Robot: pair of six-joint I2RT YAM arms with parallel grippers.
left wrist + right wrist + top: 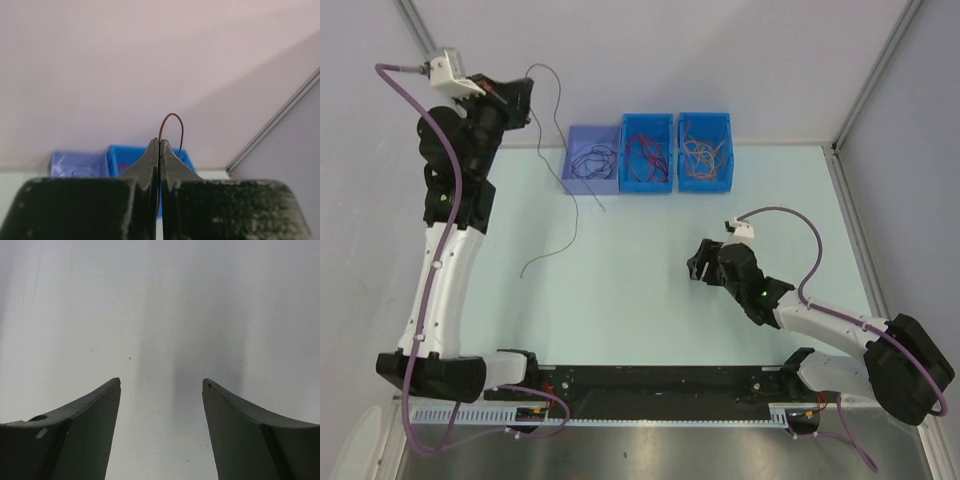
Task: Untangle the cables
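Clenching a light, limp cable by its middle in my left claw, I am letting it dangle below; right claw gaping.

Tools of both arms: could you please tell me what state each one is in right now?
Left tool: closed on a thin dark flexible wire.
Right tool: open, holding nothing.

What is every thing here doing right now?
Left pincer: shut on a dark cable.
Right pincer: open, empty.
Dark cable: hanging loose from the left pincer.
Purple bin: holds black cables.
Middle blue bin: holds red cables.
Right blue bin: holds orange cables.
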